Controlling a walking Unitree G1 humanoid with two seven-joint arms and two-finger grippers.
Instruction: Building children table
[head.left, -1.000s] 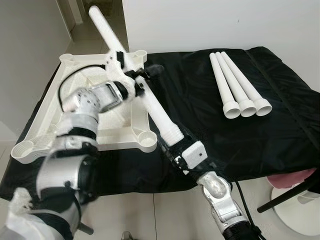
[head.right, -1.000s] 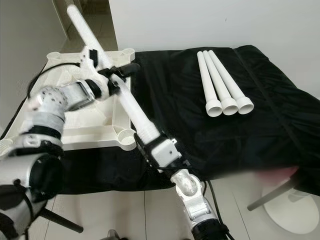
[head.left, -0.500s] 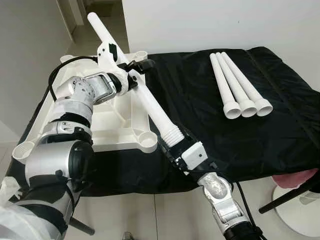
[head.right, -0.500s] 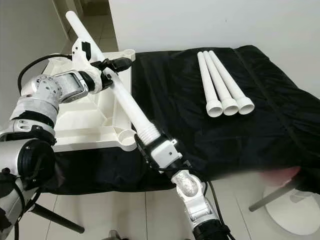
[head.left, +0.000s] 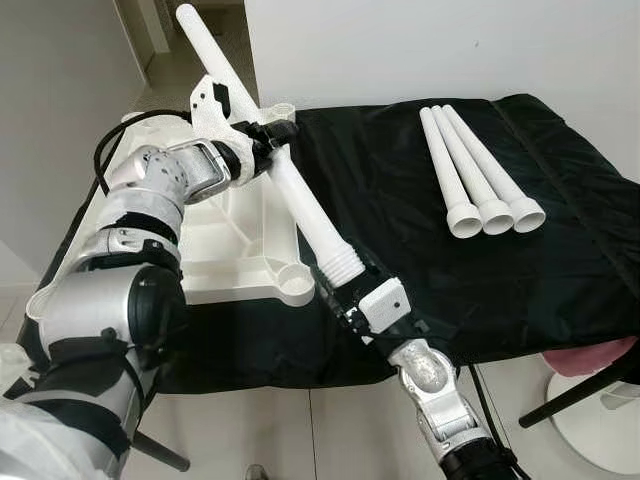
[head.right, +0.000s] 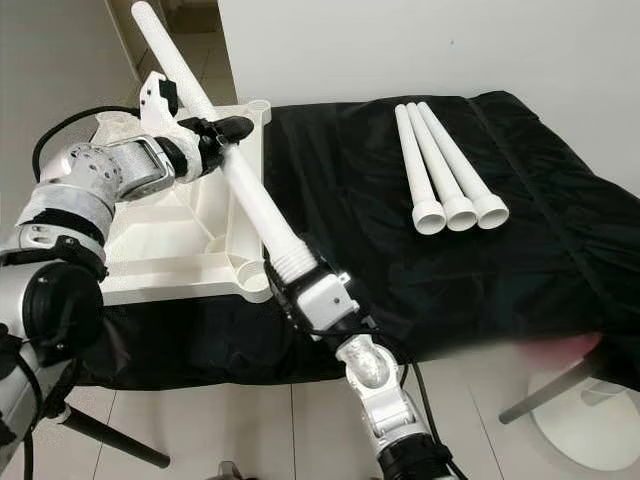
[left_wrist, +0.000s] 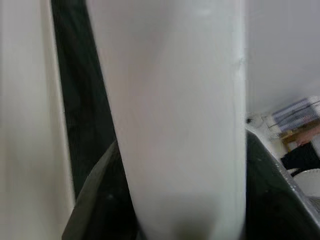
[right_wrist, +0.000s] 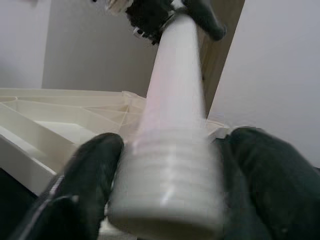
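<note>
Seen from the left eye, a white leg (head.left: 300, 205) is held slantwise above a worktop draped in a black cloth (head.left: 560, 230), its narrow end rising past the far edge and its ribbed, threaded end low and near the front. The right pincer (head.left: 352, 290) pinches that threaded end from below, while the left pincer (head.left: 262, 135) is closed around the leg farther up, over the far right corner of the white tabletop (head.left: 225, 250), which lies underside up on the left part of the cloth with round sockets at its corners. Three spare legs (head.left: 475, 175) lie side by side, touching, well apart to the right, wide ends toward the robot. The right eye gives the same scene: the leg crosses above the tabletop's right rim (head.right: 245, 215), and a pink object (head.right: 560, 350) shows blurred at the cloth's near right edge. From the left wrist, the leg's smooth white shaft (left_wrist: 180, 125) runs close before the lens between two dark fingers (left_wrist: 95, 195), with black cloth behind. From the right wrist, the ribbed end (right_wrist: 170, 190) sits squeezed between two black fingers (right_wrist: 90, 180), the shaft running away to the other pincer, the tabletop's ribbed underside (right_wrist: 55, 120) beyond. No writing or label can be read on any part.
</note>
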